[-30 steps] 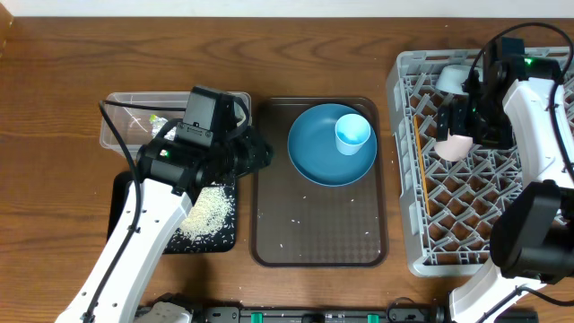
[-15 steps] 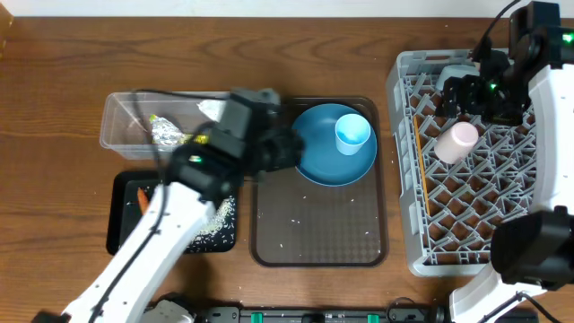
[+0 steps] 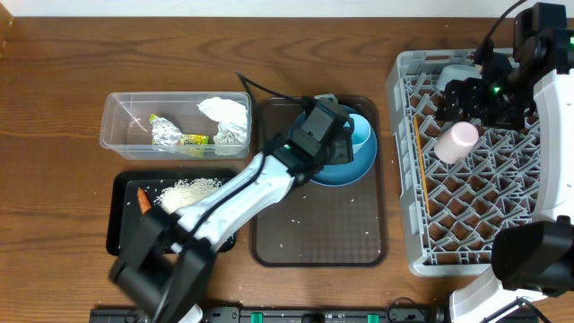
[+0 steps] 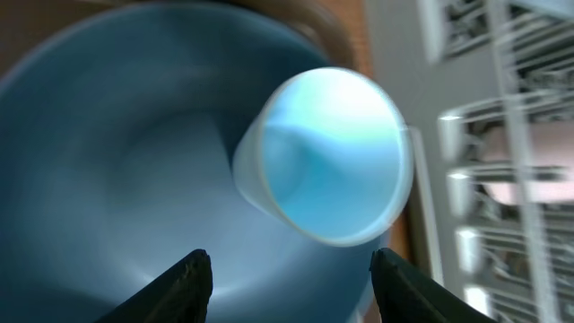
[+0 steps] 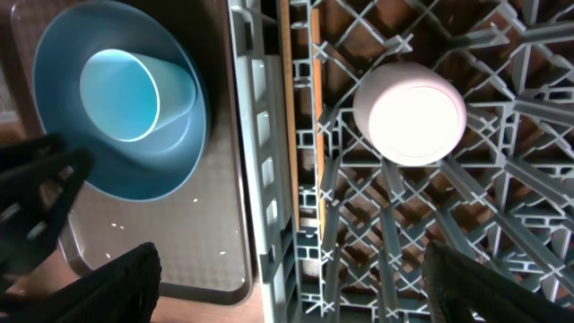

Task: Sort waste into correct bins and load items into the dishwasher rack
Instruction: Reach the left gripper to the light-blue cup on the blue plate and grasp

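Left gripper [image 4: 291,283] jaws spread, empty, over light blue plastic cup [image 4: 327,157] on large dark blue round plate [image 4: 117,161]. Right gripper [image 5: 296,287] released, above grey lattice plastic crate [image 5: 256,179] holding pale pink cup [image 5: 410,112].

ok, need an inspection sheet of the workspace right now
Surface: wooden table, dark brown serving tray on it.
Job's things: light blue cup upright on large dark blue plate on the serving tray; pale pink cup and wooden chopsticks in grey lattice rack; crumpled white paper and silver foil wrapper in clear plastic tub; orange carrot and white rice pile in black tray.
Clutter: stray white grains on the serving tray.
Grippers: left gripper open, by the cup; right gripper open above the rack.
Cables: black cable arcs beside left arm.
Surroundings: nothing seen.
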